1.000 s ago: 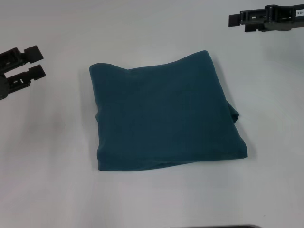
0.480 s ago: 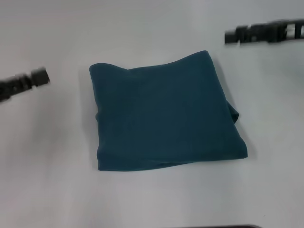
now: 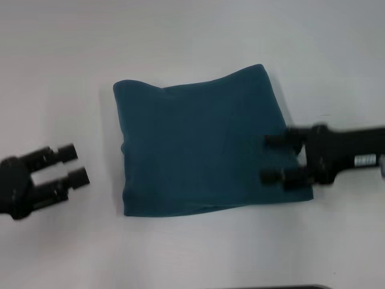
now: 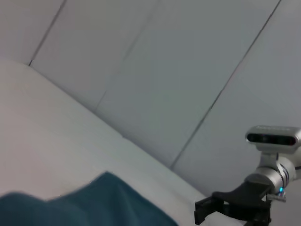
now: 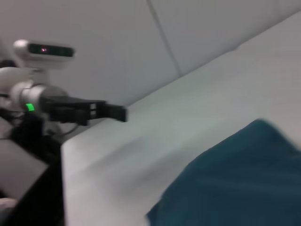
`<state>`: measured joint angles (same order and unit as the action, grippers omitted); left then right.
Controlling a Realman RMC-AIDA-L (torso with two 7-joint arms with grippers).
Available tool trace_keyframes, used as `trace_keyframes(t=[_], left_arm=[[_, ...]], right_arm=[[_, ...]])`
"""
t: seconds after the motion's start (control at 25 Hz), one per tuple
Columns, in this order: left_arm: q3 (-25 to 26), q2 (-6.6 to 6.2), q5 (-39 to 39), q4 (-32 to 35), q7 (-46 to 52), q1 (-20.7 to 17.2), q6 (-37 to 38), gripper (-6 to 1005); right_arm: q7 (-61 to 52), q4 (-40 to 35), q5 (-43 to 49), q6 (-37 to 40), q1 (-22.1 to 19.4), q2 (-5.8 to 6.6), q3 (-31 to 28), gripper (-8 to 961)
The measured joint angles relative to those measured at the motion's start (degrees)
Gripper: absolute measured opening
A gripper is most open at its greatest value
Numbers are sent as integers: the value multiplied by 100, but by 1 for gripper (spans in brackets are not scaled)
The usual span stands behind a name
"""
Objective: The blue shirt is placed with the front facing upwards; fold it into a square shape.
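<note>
The white table [image 3: 54,253] holds the blue shirt [image 3: 204,147], folded into a square in the middle. The right gripper [image 3: 272,158] is over the shirt's right edge, fingers apart. The left gripper [image 3: 77,164] is in motion left of the shirt, fingers apart too.

Both grippers are matte black, each ending in 2 blocky, square-tipped fingers; the left gripper [image 3: 73,165] has a thick black body behind its fingers; the right gripper [image 3: 272,158] carries a small white label with dark print on its black housing; seen from the wrists, each arm has a silver-grey cylindrical wrist topped by a pale camera bar [image 4: 274,138]; one wrist shows a blue light, the other a green one.
</note>
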<state>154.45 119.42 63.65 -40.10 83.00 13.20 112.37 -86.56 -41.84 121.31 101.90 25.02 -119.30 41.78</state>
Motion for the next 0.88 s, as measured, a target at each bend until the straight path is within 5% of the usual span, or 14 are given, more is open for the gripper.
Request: trace_keyframes(t=[0.32,0.88], left_arm=[[-381,-18,-827,-20,904,139,6,735],[-362,38,-894,-6,1835,316,-113,734]], right_arm=[[-736,805,475,-32,211,-10,162,923],[-1165,1005,467,-124,433,-13,128,921]])
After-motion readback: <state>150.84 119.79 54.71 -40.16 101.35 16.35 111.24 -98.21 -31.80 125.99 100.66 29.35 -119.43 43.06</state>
